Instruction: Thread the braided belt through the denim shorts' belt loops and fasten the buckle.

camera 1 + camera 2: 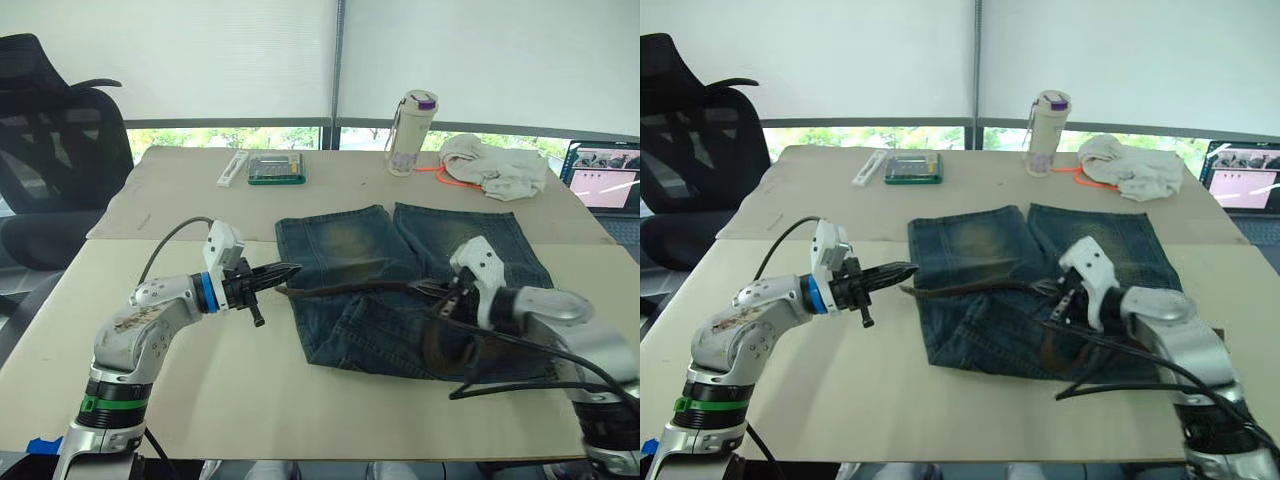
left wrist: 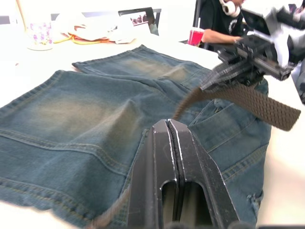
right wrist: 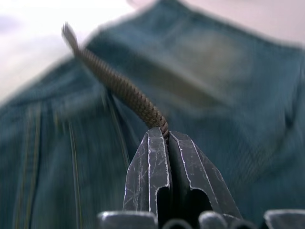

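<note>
Right wrist view: woven brown braided belt (image 3: 125, 91) over denim shorts (image 3: 224, 86).

The braided belt (image 1: 350, 289) spans the denim shorts (image 1: 400, 300) (bottle (image 1: 410, 132) behind).

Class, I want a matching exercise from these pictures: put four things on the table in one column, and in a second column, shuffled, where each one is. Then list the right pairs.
Things:
1. belt
2. shorts
3. bottle
4. off-white cloth

Places:
A. standing upright at the far side of the table
B. bunched at the far right, beside the laptop
C. held by the right gripper, across the shorts
D. spread flat in the middle of the table

Pairs: 1-C, 2-D, 3-A, 4-B
</note>
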